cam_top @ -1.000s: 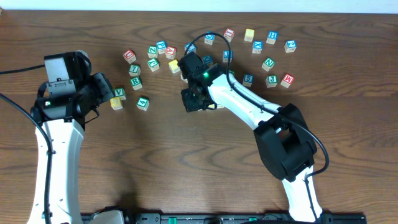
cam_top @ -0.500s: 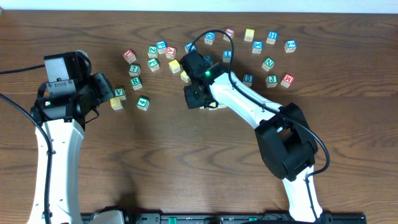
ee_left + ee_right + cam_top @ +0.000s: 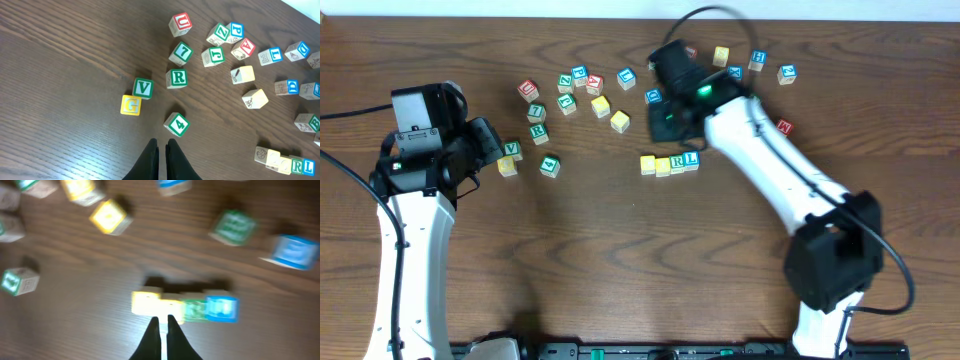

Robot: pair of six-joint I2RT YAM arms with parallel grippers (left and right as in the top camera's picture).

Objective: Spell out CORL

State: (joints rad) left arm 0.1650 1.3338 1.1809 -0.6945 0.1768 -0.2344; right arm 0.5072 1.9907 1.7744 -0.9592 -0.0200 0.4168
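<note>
The CORL row (image 3: 670, 163) lies near the middle of the bench (image 3: 620, 270). Its four cubes touch side by side in a slightly slanted line. Two plain yellow tops are at its left end, then the green R cube (image 3: 677, 162), then the blue L cube (image 3: 691, 159) at the right end.

The right hand (image 3: 665, 128) sits just beyond the row on its far side. Its two fingers are pressed together with nothing between them. In its wrist view the fingertips point at the row (image 3: 182, 306). That picture is blurred, so it appears to hang clear of the cubes, though I cannot be sure.

The left hand (image 3: 161, 143) is at the left of the bench, well apart from the row. It is closed tight and empty. The green 4 cube (image 3: 176, 124) lies just ahead of its tips. Farther on, the yellow G cube (image 3: 131, 105) touches the green V cube (image 3: 143, 88). Loose cubes (image 3: 580, 85) are scattered along the far side.
</note>
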